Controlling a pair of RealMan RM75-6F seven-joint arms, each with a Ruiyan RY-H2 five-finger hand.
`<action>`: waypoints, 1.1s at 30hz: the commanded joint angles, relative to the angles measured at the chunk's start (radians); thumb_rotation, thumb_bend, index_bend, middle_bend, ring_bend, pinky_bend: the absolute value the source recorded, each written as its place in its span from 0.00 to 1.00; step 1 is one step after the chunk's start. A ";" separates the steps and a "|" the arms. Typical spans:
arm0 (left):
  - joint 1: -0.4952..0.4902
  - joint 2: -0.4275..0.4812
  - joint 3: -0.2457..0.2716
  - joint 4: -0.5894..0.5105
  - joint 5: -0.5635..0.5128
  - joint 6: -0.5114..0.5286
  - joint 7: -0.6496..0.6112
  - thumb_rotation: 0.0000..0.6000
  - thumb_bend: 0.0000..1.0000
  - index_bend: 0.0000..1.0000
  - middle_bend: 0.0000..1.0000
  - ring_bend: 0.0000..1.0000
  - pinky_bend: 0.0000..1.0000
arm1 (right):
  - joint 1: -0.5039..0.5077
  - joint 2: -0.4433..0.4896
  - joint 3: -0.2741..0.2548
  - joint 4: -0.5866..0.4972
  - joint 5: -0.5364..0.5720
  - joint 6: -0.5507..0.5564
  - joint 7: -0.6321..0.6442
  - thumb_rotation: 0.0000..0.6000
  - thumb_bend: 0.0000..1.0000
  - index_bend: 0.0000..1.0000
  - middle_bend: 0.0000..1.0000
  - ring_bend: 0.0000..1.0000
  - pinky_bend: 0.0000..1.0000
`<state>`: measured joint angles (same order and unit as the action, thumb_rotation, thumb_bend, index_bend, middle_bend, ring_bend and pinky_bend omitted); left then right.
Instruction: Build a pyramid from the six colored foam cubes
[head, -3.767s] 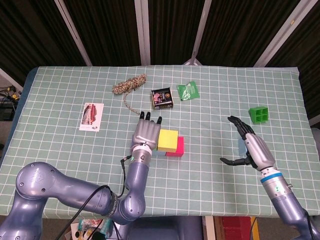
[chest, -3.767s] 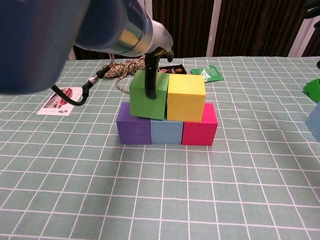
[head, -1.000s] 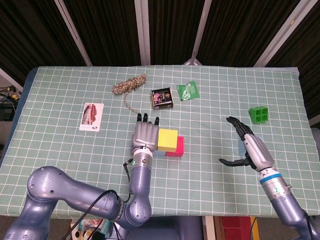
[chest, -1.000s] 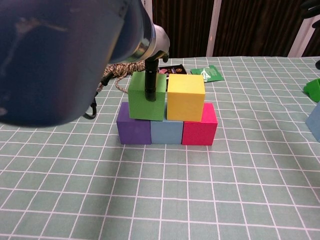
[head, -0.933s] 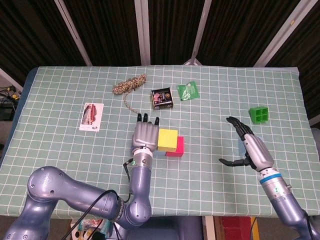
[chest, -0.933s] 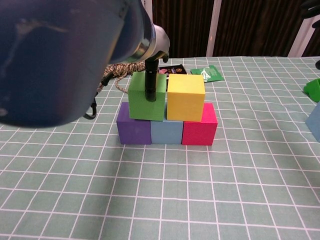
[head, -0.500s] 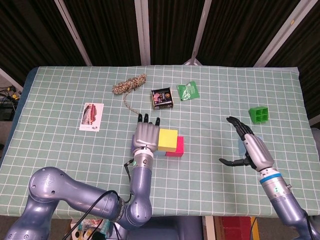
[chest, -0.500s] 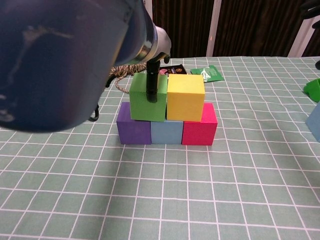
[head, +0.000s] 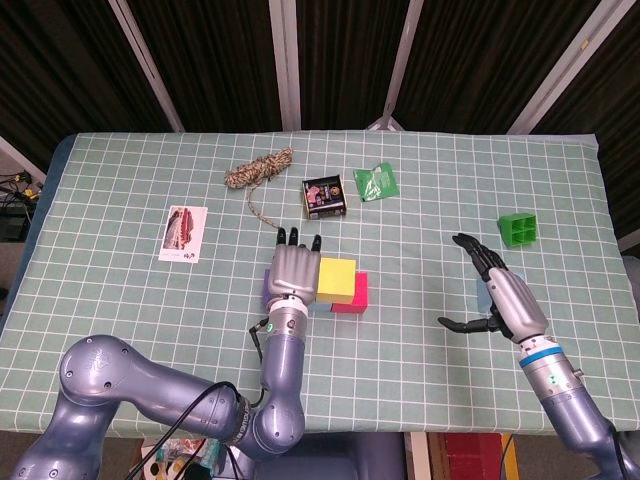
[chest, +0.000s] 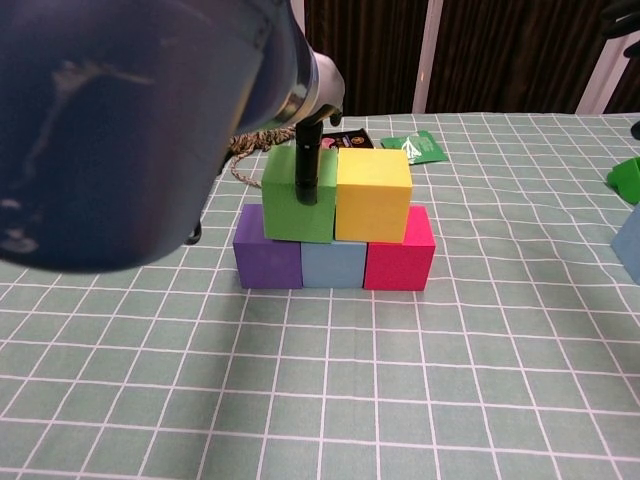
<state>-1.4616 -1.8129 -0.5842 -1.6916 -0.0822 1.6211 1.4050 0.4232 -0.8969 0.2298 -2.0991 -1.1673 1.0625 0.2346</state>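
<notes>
Checked table (head: 120, 330): cubes (chest: 334, 263), twine (head: 258, 169), card (head: 183, 233).

The left hand (head: 292, 268) lies over the stack beside the yellow cube (head: 336, 280), which sits above the pink cube (head: 354, 297); well apart, the right hand (head: 500, 296) hovers, fingers spread, over the checked tabletop (head: 420, 240)

Twine bundle (head: 259, 168), card (head: 183, 233), black box (head: 324, 197), green packet (head: 376, 182), green tray (head: 518, 230)

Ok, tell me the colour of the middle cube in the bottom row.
Light blue, clearest in the chest view.
</notes>
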 joint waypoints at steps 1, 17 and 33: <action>0.001 -0.002 -0.001 0.002 0.003 -0.001 0.000 1.00 0.41 0.06 0.33 0.04 0.04 | 0.000 0.000 0.000 -0.001 0.000 0.000 0.000 1.00 0.13 0.00 0.00 0.00 0.00; 0.008 -0.010 -0.006 0.000 0.015 -0.001 0.004 1.00 0.30 0.05 0.26 0.04 0.04 | 0.000 0.002 0.000 -0.002 0.000 0.000 0.001 1.00 0.13 0.00 0.00 0.00 0.00; 0.030 0.006 -0.012 -0.051 0.030 0.000 -0.009 1.00 0.18 0.01 0.16 0.01 0.03 | 0.003 -0.002 -0.005 0.004 -0.004 -0.007 -0.004 1.00 0.13 0.00 0.00 0.00 0.00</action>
<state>-1.4357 -1.8115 -0.5943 -1.7326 -0.0542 1.6186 1.3986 0.4257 -0.8991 0.2246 -2.0963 -1.1714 1.0565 0.2306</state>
